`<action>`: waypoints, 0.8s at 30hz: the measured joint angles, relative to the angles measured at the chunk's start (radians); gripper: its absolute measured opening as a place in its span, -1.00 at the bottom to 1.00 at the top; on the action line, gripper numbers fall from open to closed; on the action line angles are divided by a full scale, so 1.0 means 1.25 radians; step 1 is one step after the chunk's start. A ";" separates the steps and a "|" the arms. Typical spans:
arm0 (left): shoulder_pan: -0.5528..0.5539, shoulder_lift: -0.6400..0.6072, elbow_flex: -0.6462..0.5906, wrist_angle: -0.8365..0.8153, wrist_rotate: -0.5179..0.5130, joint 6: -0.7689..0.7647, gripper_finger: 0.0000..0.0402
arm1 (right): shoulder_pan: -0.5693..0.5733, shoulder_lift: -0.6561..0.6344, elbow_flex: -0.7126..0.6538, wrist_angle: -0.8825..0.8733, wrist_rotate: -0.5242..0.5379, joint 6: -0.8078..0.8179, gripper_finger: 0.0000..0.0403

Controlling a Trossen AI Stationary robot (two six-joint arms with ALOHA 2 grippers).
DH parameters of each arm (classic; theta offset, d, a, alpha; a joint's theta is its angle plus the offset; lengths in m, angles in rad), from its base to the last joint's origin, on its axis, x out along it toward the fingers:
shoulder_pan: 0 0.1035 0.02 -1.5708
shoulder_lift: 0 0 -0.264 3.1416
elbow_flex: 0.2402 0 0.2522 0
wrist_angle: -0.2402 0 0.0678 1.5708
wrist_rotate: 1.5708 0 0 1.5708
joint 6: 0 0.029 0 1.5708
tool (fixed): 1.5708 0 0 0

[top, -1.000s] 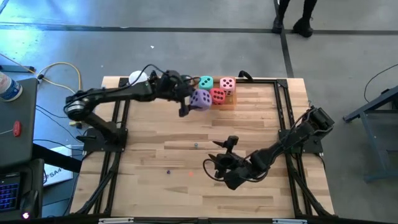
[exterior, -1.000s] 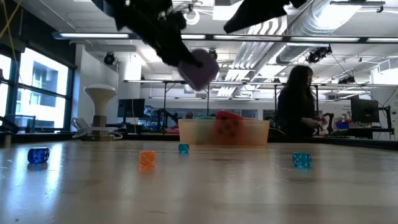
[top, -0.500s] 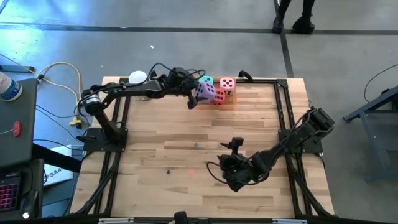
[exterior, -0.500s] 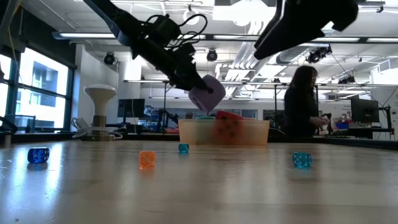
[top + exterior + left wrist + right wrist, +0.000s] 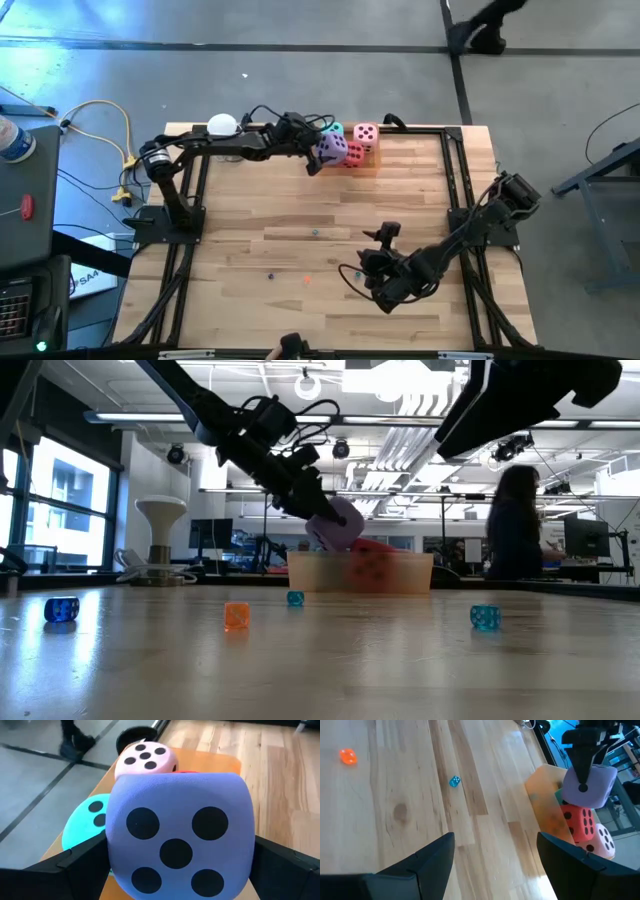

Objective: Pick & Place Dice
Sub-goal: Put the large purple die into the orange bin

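Gripping the purple die (image 5: 177,835), left pincer (image 5: 318,155).

The left gripper (image 5: 322,155) holds the purple die (image 5: 332,150) with the teal die (image 5: 87,827), pink die (image 5: 146,760) and red die (image 5: 579,825) packed just beyond and below it in the translucent tray (image 5: 400,572). Behind it, toward the right gripper (image 5: 385,290), lies bare table (image 5: 250,220) with only tiny dice (image 5: 236,616).
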 joint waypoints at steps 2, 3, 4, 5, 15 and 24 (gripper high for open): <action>0.000 0.005 0.001 0.003 -0.006 -0.001 0.93 | 0.003 0.000 0.000 0.000 0.001 0.017 0.36; 0.000 0.005 0.001 -0.001 -0.010 -0.003 0.95 | 0.003 0.000 0.000 0.000 0.001 0.022 0.36; 0.000 0.005 0.001 -0.001 -0.020 -0.010 0.96 | 0.003 0.000 0.000 0.001 0.001 0.029 0.36; -0.005 0.005 0.001 -0.001 -0.033 -0.019 0.97 | 0.003 0.000 0.000 0.001 0.003 0.034 0.36; -0.033 0.017 -0.001 -0.027 -0.111 -0.045 0.98 | -0.006 0.000 0.000 0.018 0.021 0.035 0.36; -0.019 0.030 0.001 -0.024 -0.067 -0.006 0.99 | -0.006 0.001 0.000 0.018 0.019 0.035 0.36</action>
